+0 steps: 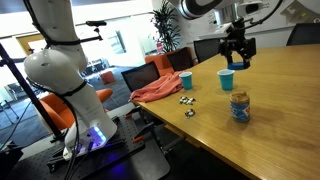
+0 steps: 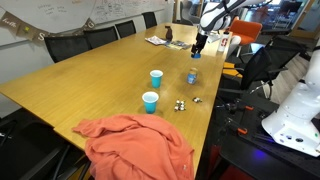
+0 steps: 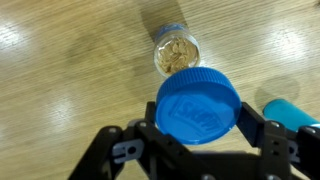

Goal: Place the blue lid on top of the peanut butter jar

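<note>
My gripper (image 3: 198, 122) is shut on the blue lid (image 3: 197, 104), a flat round bright-blue disc held by its edges between the two black fingers. The peanut butter jar (image 3: 175, 52) stands open on the wooden table below and ahead of the lid, its tan contents showing from above. In an exterior view the gripper (image 1: 237, 58) hangs well above the table, up and a little left of the jar (image 1: 239, 107). In an exterior view (image 2: 199, 44) it hangs beyond the jar (image 2: 192, 76).
Two blue cups with white rims (image 2: 156, 77) (image 2: 150, 101) stand on the table; one shows at the wrist view's right edge (image 3: 290, 110). An orange cloth (image 2: 135, 145) lies at the table's end, small silvery objects (image 2: 180, 104) beside it. Chairs ring the table.
</note>
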`<state>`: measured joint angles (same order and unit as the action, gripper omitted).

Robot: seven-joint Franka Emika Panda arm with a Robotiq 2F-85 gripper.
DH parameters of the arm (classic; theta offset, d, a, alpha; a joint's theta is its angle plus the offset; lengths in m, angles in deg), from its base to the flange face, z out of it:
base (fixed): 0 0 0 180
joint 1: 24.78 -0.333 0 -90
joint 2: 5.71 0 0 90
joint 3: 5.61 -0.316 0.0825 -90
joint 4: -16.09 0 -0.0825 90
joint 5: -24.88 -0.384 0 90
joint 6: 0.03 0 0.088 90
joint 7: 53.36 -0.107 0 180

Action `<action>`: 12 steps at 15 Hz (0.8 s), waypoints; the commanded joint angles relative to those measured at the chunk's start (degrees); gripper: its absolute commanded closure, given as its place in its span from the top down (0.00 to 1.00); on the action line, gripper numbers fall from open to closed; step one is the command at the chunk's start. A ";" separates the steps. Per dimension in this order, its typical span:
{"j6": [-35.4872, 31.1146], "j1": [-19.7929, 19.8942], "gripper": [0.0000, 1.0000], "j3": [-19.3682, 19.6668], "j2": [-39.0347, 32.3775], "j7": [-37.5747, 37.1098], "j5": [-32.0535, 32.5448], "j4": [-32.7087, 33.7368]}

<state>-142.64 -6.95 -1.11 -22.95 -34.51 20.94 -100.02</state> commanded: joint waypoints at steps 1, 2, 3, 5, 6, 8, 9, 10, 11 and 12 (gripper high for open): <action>-6.26 -1.29 0.54 1.22 2.08 0.84 1.16 -5.57; -8.13 -1.19 0.54 1.13 2.22 0.99 0.76 -6.90; -9.93 -0.97 0.54 0.84 2.18 1.31 0.14 -8.03; -12.72 -0.61 0.54 0.43 1.26 1.65 -0.45 -9.78; -15.39 -0.73 0.54 0.76 0.64 0.97 0.00 -10.79; -16.79 -0.23 0.54 0.47 -0.28 0.82 -0.65 -11.75; -17.53 -0.06 0.54 0.38 -0.73 0.72 -0.74 -12.18; -17.95 -0.16 0.54 0.65 -1.23 0.21 -0.27 -12.30; -18.76 -0.36 0.54 1.03 -1.78 -0.41 0.33 -12.37; -19.35 -0.13 0.54 0.94 -2.48 -0.44 0.13 -12.13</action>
<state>-159.08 -7.21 -0.48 -24.68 -34.43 21.17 -111.32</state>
